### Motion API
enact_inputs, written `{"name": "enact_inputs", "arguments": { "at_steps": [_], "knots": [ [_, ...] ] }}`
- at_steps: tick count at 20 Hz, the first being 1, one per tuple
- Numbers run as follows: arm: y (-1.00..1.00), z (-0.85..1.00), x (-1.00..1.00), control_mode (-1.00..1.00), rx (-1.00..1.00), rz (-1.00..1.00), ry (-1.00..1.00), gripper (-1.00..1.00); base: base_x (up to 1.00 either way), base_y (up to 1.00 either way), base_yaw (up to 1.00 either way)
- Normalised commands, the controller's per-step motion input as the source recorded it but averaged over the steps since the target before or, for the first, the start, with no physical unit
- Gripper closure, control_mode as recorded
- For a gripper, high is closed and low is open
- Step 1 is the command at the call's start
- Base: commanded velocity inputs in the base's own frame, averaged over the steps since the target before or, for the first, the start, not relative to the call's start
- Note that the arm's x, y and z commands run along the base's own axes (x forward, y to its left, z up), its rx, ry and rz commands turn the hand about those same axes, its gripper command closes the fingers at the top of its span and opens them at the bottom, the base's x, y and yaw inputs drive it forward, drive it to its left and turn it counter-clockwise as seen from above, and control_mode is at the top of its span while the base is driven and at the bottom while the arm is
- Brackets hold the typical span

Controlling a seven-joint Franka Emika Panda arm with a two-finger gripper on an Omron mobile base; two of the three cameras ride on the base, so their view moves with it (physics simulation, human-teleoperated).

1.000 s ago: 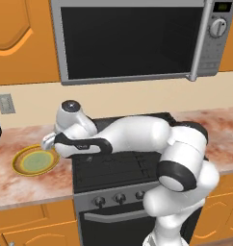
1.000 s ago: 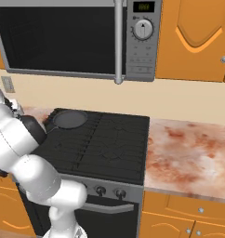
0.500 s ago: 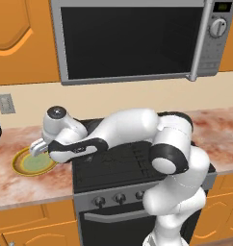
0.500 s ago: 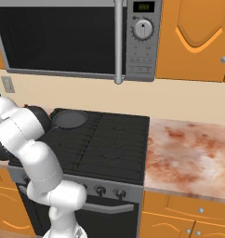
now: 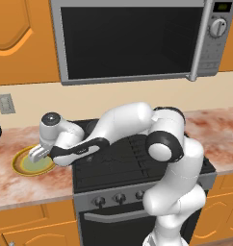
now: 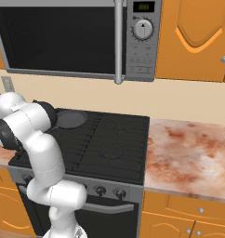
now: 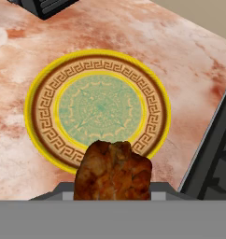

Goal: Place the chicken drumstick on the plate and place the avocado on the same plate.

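The plate [image 7: 42, 112], with its broad yellow rim, brown key-pattern band and pale green centre, is seen lying flat on the mottled pink-and-white counter [image 5: 22, 185], just beside the left edge of the black stove [image 5: 133, 158]. Above the stove a large steel microwave [image 5: 133, 38] is mounted between orange cabinets [image 5: 22, 38]. In the right base view a dark frying pan [image 6: 70, 119] is shown resting on the stove's back left burner. The white arm [image 5: 123, 122] is stretched from the stove side across to the counter, so that the gripper [image 5: 40, 154] is held over the plate's back right part in the left base view. In the hand view the chicken drumstick [image 7: 113, 172], a lumpy orange-brown piece, is clamped between the closed jaws at the bottom of the picture and is carried above the plate's edge, apart from its surface; the lower rim of the plate is partly covered by it. The green centre of the plate is left bare. A small grey wall socket [image 5: 5, 103] is set into the beige wall behind the counter, above and behind the plate.
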Motion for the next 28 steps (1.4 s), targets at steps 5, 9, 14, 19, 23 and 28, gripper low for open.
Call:
{"name": "enact_inputs", "arguments": {
  "at_steps": [5, 9, 14, 19, 23, 28],
  "knots": [
    [0.01, -0.10, 0.29, -1.00, 0.00, 0.07, 0.00, 1.00, 0.00, 0.00, 0.00],
    [0.02, -0.13, 0.24, -1.00, 0.00, 0.07, 0.00, 1.00, 0.00, 0.00, 0.00],
    [0.06, -0.16, 0.23, -1.00, 0.00, 0.06, 0.00, 1.00, 0.00, 0.00, 0.00],
    [0.14, -0.19, 0.15, -1.00, 0.00, 0.04, 0.02, 1.00, 0.00, 0.00, 0.00],
    [0.16, -0.21, 0.06, -1.00, 0.00, 0.01, 0.05, 1.00, 0.00, 0.00, 0.00],
    [0.11, -0.18, 0.08, -1.00, 0.00, 0.01, 0.03, 1.00, 0.00, 0.00, 0.00]
  ]
}}
